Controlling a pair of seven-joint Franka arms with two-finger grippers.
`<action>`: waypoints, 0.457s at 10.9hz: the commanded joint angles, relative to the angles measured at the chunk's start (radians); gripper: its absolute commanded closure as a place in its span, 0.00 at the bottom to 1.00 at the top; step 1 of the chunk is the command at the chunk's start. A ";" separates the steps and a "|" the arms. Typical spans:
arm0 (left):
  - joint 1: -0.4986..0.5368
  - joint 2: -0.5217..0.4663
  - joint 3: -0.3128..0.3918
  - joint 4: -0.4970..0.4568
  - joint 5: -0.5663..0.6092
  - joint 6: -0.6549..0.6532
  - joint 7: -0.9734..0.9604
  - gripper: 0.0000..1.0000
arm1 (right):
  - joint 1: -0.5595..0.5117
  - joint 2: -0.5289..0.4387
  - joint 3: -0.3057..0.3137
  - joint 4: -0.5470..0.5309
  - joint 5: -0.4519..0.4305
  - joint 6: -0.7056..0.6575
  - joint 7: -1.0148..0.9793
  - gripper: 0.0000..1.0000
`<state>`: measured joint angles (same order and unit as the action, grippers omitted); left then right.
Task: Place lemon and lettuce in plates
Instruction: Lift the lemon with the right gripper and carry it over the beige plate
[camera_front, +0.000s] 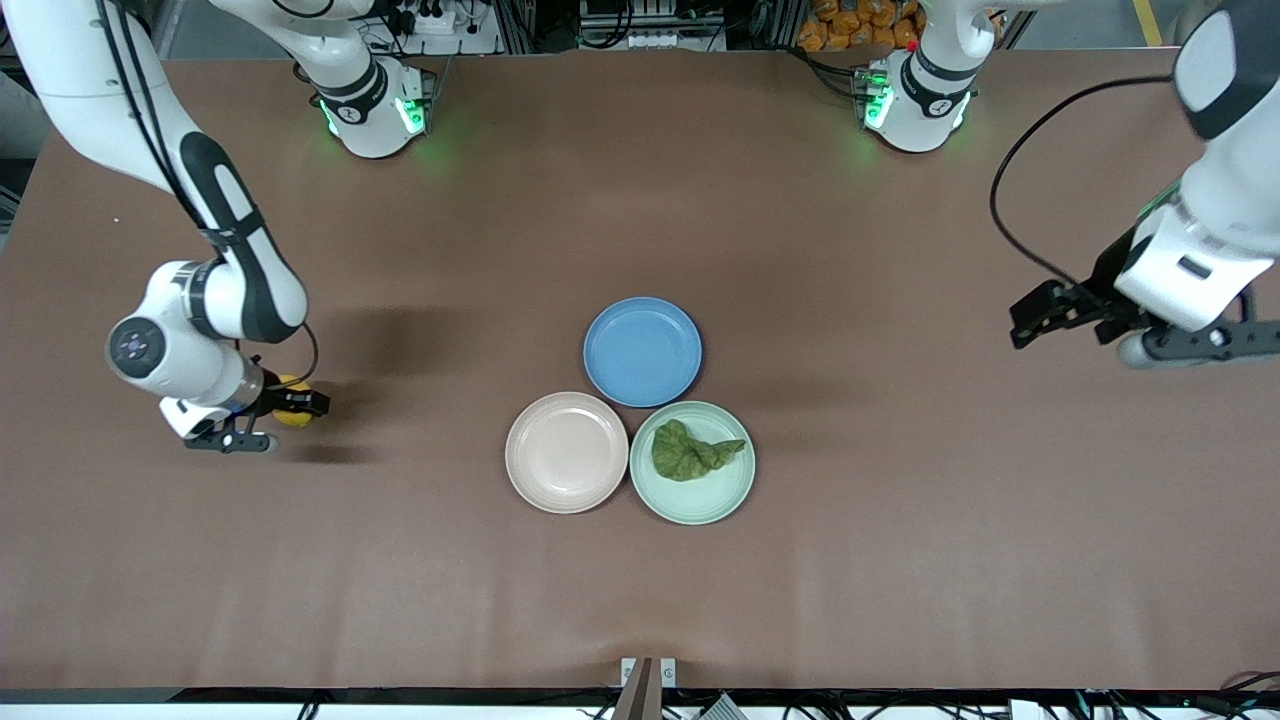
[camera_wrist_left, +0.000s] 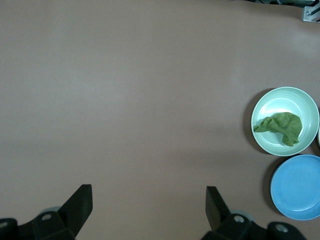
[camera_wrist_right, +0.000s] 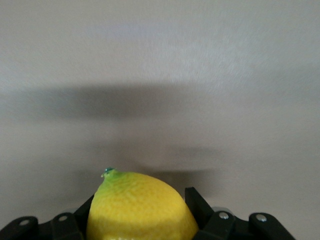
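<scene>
Right gripper (camera_front: 290, 405) clamped on lemon (camera_front: 291, 386) at table level; left gripper (camera_front: 1050, 318) waiting, jaws wide. Lettuce (camera_front: 690, 451) already plated. Next, probably: lift toward beige plate (camera_front: 566, 452).

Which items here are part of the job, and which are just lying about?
Job items:
- lemon, gripped in the right pincer at the right arm's end of the table
- lettuce, lying in the mint plate
- beige plate, nothing on it

Lying about:
- blue plate
- left pincer, open, waiting over bare table
</scene>
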<state>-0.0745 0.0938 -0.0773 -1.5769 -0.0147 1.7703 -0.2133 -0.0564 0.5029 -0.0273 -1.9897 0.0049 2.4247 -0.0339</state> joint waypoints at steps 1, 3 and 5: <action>0.013 -0.072 -0.006 -0.060 0.004 -0.012 0.026 0.00 | 0.000 -0.006 0.006 0.101 0.017 -0.133 -0.006 0.62; 0.013 -0.081 -0.006 -0.060 0.004 -0.029 0.026 0.00 | 0.015 -0.006 0.007 0.136 0.017 -0.176 0.026 0.62; 0.013 -0.095 -0.006 -0.058 0.012 -0.051 0.026 0.00 | 0.056 -0.006 0.007 0.172 0.017 -0.213 0.110 0.62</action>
<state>-0.0710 0.0398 -0.0776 -1.6116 -0.0147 1.7465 -0.2133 -0.0440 0.5014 -0.0217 -1.8619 0.0085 2.2639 -0.0070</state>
